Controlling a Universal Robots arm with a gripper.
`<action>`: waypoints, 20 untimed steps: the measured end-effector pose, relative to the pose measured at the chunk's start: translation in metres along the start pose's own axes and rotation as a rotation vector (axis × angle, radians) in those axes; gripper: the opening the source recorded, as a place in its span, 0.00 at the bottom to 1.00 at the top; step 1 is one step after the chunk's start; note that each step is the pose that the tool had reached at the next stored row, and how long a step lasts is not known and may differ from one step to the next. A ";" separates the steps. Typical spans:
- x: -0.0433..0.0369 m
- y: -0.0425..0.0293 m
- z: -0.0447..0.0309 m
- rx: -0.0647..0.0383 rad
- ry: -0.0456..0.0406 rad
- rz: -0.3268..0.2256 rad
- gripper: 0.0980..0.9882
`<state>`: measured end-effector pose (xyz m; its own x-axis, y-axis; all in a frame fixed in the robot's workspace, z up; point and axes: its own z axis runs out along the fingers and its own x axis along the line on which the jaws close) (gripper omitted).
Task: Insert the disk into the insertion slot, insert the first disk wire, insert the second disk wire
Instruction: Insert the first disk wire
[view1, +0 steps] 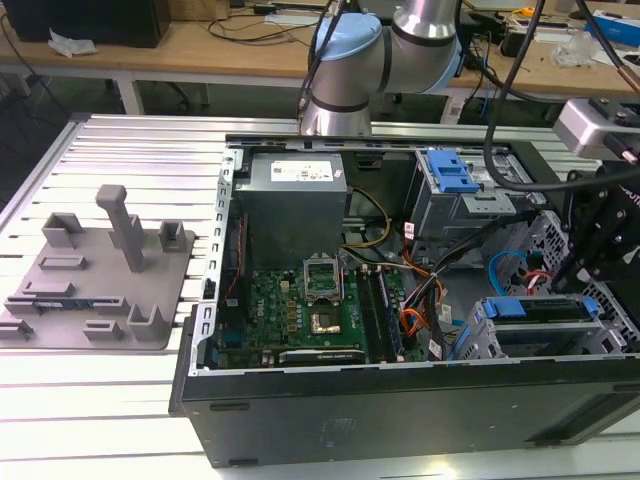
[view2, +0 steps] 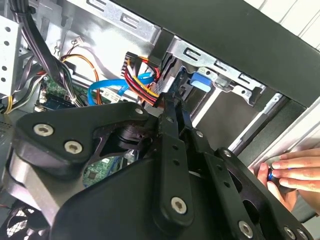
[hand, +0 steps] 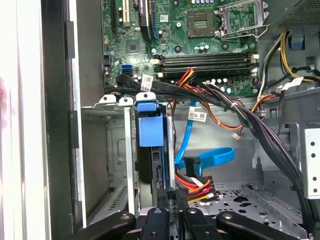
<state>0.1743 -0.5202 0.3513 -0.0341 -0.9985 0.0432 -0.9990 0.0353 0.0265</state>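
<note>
- Slatted metal table (view1: 130, 400), carrying everything below.
- Open black computer case (view1: 400, 410), lying on its side on the table, inside facing up.
- Robot arm (view1: 350, 60), reaching in from the far edge of the table and over the case toward the exterior view's right.
- Grey moulded fixture (view1: 90, 270), flat on the table at the exterior view's left, well apart from the case.
- Grey power supply (view1: 295, 205) and green motherboard (view1: 290, 305), side by side within the case.
- Tall grey bay with a blue latch (view1: 450, 185), standing in the far corner of the case.
- Insertion slot (view1: 482, 330), in the near corner at the exterior view's right, already holding the disk.
- Disk (hand: 150, 170), seated edge-on in the slot, its blue frame (hand: 150, 131) at the open end.
- Pincer (hand: 172, 200), clenched, fingertips drawn together at the disk's end and touching the black plug of the red, yellow and orange wire bundle (hand: 197, 187); impossible to tell whether the plug is pinched.
- Blue flat wire (hand: 215, 156), looped just beside the disk, its black plug near the bundle.
- Person's hand (view2: 292, 175), outside the case wall, fingers on a small blue item.
</note>
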 end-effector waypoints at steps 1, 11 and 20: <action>0.0017 0.0009 0.0001 0.003 -0.0013 0.000 0.08; 0.0030 0.0014 0.0005 0.003 -0.0041 -0.001 0.08; 0.0043 0.0012 0.0013 0.004 -0.0036 -0.008 0.08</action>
<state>0.1729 -0.5245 0.3502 -0.0265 -0.9989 0.0394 -0.9994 0.0275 0.0233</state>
